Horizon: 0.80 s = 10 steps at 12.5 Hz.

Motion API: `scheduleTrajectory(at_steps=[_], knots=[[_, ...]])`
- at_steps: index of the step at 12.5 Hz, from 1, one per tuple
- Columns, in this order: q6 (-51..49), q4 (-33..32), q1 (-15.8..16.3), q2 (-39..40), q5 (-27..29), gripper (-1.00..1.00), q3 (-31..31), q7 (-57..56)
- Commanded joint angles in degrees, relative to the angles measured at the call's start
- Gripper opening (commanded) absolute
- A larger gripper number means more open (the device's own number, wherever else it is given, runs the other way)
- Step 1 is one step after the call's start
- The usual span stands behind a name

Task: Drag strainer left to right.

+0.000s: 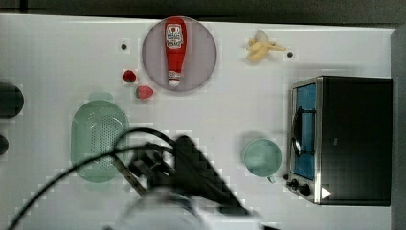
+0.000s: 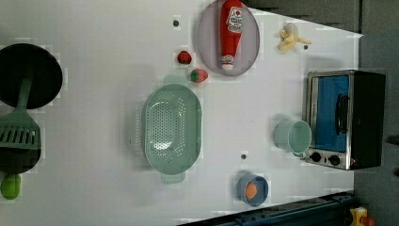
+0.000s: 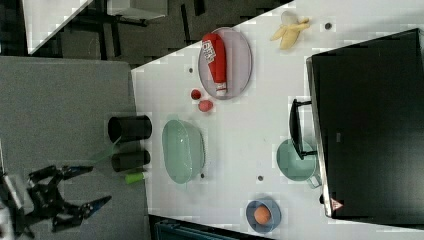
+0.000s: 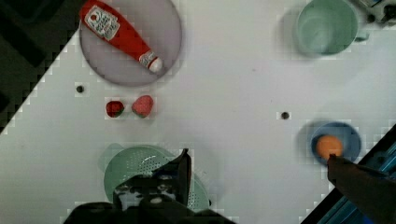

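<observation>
Strainer (image 2: 171,128) first: the pale mint-green oval colander sits bowl-up on the white table (image 2: 94,94), on the top view's left, with nothing inside it. Its long axis runs up and down in the left view, a small tab handle at each end — one toward the two strawberries (image 2: 199,75), the other toward the blue bowl (image 2: 252,189) holding an orange ball. In the top view the axis also runs top to bottom, so a sideways drag would move it broadside.

By my reading the drag has not started. The strainer stands well apart from the mint-green cup (image 1: 262,157) and the toaster oven (image 1: 341,140) on the top view's right, and the stretch of table between them is bare. Reaching the rim, hooking or gripping it, and the whole slide are left to do.

Gripper (image 3: 85,187) — seen in the right view off the table's edge, near two black cylinders (image 3: 129,128) — has its jaws spread wide and holds nothing. Beyond the strawberries lie a ketchup bottle (image 2: 232,32) on a grey plate (image 2: 207,37) and a peeled banana (image 2: 289,38).
</observation>
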Motion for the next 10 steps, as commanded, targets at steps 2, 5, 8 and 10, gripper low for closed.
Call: scheduleTrajectory(at_steps=[2, 5, 8, 10], knots=[[7.3, -3.0, 2.9, 11.2, 0.2, 1.0, 13.0, 21.8], [16.6, -3.4, 3.0, 19.5, 0.0, 1.0, 21.3, 38.4], [26.0, -4.1, 3.1, 28.7, -1.7, 1.0, 26.4, 53.6], [30.2, -4.6, 3.3, 34.7, -5.4, 1.0, 27.4, 60.3]])
